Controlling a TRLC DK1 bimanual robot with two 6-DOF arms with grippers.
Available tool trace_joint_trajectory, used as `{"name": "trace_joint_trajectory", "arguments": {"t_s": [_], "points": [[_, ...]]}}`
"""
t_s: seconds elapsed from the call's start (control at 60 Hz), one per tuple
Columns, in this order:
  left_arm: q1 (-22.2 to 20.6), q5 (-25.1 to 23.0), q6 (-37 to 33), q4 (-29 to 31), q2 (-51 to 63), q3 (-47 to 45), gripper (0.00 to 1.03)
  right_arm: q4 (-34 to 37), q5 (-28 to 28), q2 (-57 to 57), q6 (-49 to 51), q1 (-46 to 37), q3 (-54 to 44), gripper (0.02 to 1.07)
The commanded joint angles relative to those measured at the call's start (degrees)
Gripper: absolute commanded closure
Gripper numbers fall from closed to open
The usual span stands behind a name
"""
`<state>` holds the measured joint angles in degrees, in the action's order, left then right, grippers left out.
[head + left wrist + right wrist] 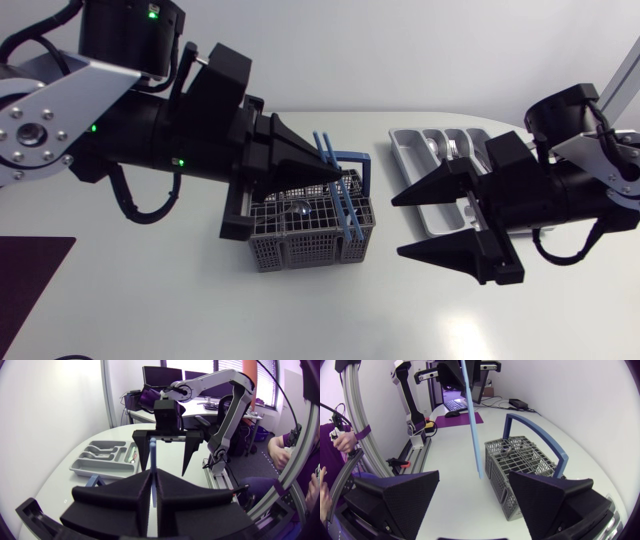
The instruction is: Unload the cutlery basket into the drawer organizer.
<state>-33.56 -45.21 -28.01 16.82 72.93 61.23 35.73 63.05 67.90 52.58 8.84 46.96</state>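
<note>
My left gripper [338,178] hangs over the grey cutlery basket [300,245], shut on a pair of long thin blue sticks [348,212]. The left wrist view has those blue sticks [152,452] clamped between the fingers [135,495]. Seen from the right wrist, the sticks hang lifted beside the basket [520,460], and they look like chopsticks. A spoon [295,210] lies in the basket. My right gripper [397,226] stands open just right of the basket, facing it with nothing between its fingers. The grey drawer organizer [405,150] lies behind it, holding some cutlery.
The basket has an upright blue handle [545,435] arching across it, close to the hanging sticks. The organizer [80,466] sits beside my right arm near the table's far edge. A dark mat [25,285] lies at the table's front left.
</note>
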Motion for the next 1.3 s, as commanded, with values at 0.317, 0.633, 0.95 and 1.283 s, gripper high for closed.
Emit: {"name": "trace_joint_trajectory", "arguments": {"t_s": [0.317,0.633,0.95,1.283], "points": [[-1.6,-4.2,5.1,-1.0,3.5,3.9,1.00,-9.1,0.1,1.9,-8.0,5.4,0.9,0.17],[-2.6,-4.4,5.9,-1.4,4.2,4.5,1.00,-12.8,-0.7,2.3,-9.3,8.3,0.3,0.44],[-2.3,-5.1,6.0,-1.4,4.3,4.6,1.00,-14.1,-1.6,2.7,-9.6,8.9,0.0,0.71],[-1.9,-5.6,5.9,-1.4,4.5,4.6,1.00,-14.6,-2.4,3.1,-9.5,10.5,-0.1,0.97]]}}
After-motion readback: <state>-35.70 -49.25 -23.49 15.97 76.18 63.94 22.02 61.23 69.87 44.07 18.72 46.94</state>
